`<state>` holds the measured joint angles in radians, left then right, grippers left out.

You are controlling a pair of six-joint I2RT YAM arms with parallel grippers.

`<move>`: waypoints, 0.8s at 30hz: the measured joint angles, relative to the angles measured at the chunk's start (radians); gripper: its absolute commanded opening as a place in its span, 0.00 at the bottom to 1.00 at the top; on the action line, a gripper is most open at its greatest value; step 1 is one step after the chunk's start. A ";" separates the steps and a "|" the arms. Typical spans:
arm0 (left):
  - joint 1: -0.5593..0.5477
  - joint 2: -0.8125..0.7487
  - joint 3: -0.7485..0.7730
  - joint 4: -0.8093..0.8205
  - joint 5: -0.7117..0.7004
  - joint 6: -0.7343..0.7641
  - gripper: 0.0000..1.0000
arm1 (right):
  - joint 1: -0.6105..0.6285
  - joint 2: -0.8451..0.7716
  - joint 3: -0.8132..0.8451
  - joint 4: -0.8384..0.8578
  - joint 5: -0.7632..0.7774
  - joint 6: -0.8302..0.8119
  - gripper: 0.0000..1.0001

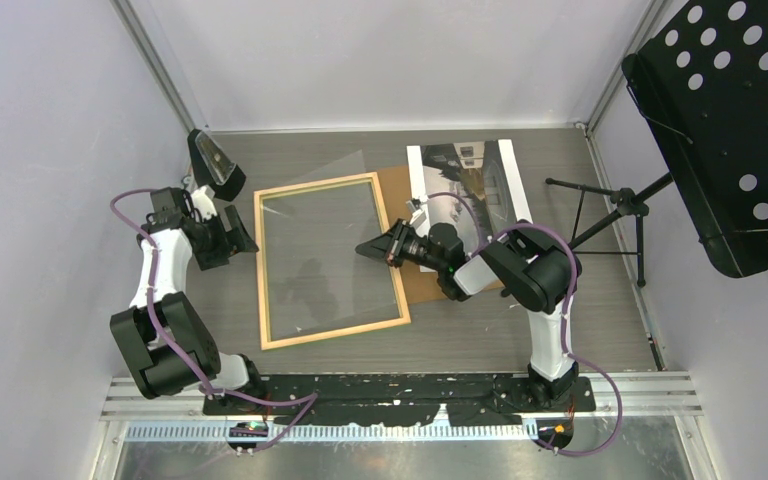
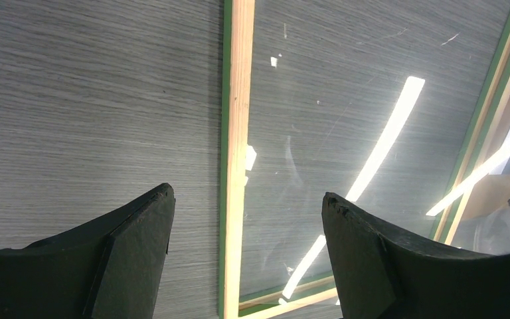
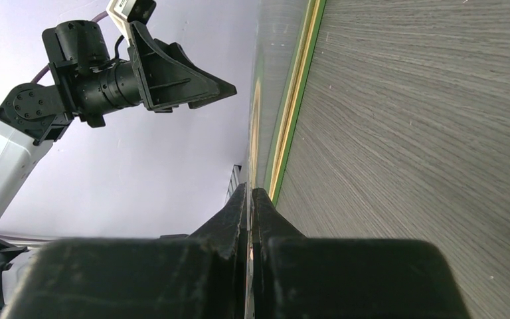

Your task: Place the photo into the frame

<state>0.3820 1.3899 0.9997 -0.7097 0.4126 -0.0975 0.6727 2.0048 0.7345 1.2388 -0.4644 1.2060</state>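
Observation:
The frame [image 1: 332, 332] lies wood side up in the middle of the table. A clear sheet [image 1: 325, 172] lies over its opening and reaches past the far rail. My right gripper [image 1: 372, 247] is at the frame's right rail, shut on the clear sheet's edge, which runs edge-on between its jaws in the right wrist view [image 3: 251, 193]. The photo [image 1: 460, 185] lies at the back right, partly under the right arm. My left gripper [image 1: 232, 238] is open and empty above the frame's left rail [image 2: 239, 133], which passes between its fingertips [image 2: 246, 206].
A brown hardboard sheet [image 1: 396, 195] lies under the photo, right of the frame. A black wedge-shaped object [image 1: 216, 162] is at the back left. A black perforated music stand [image 1: 730, 130] and its tripod [image 1: 615, 210] stand at the right.

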 measured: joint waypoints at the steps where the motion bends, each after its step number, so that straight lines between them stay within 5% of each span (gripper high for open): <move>1: 0.000 0.000 0.000 0.000 0.000 0.000 0.80 | 0.002 0.000 -0.001 0.000 0.000 0.000 0.05; 24: 0.006 0.000 0.000 0.000 0.001 0.000 0.80 | 0.006 0.000 -0.013 -0.019 0.015 -0.004 0.05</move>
<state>0.3878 1.3899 0.9997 -0.7101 0.4133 -0.0975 0.6788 2.0048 0.7212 1.2198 -0.4492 1.2018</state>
